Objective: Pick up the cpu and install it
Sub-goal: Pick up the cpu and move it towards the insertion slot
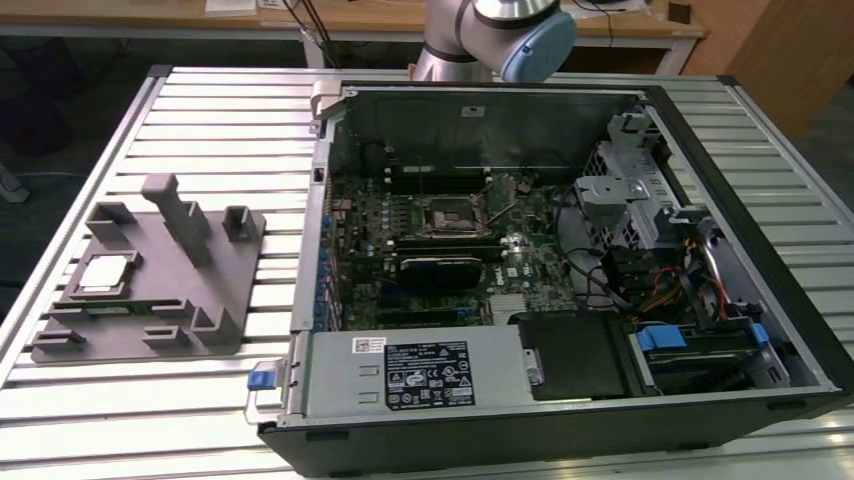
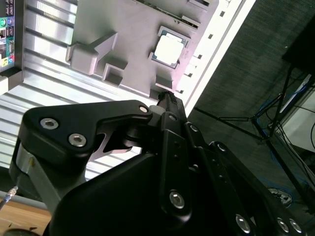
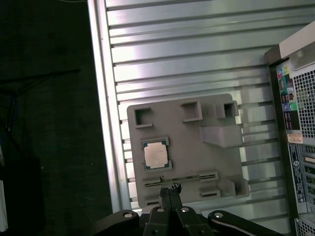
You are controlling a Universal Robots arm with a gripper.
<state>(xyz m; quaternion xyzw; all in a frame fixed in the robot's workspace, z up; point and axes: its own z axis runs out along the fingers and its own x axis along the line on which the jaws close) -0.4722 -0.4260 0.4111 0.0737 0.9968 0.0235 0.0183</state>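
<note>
We see the pincer [image 3: 170, 189] with its two fingertips brought together and nothing between them (in the second wrist view [image 2: 166, 97] they likewise read as one closed black tip). The cpu [image 3: 157, 155] lies face up in a shallow square recess of the grey tray [image 3: 197, 162], ahead of the fingertips and a little off to one side of their line, clearly apart from them. From how small the tray looks beneath the pincer, we judge that a good drop in height also separates them. The fingertips hang over the tray's near edge, by a long narrow slot, so the chip is the next thing beyond that slot. Being square, the cpu has no long axis to speak of; its edges run parallel to the tray's edges and sit roughly square to the pincer as well. The open computer case [image 3: 295, 128] stands on the side of the tray away from the cpu, farther from the pincer than the chip is. In the exterior view the cpu [image 1: 104, 272] rests in the tray [image 1: 200, 300], beside the case [image 1: 481, 120] on the slatted table [image 1: 200, 110].
</note>
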